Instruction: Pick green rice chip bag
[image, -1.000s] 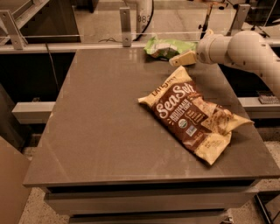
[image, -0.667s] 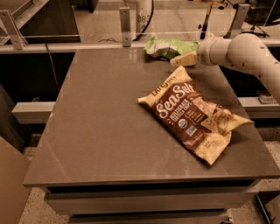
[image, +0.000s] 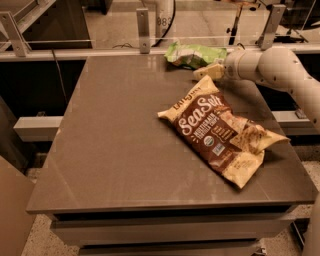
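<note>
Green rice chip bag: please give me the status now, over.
Tool at far edge of table, close beside green bag. Green bag on table, not lifted. Brown bag lies nearer the camera, apart, not blocking.

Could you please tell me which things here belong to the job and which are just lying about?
Job: green rice chip bag at the far edge of the table; end effector close beside it.
Lying about: Sea Salt chip bag, nearer, right of centre.

Grey-brown table (image: 125, 150), metal rail (image: 75, 53) behind, speckled floor (image: 37, 241) below
</note>
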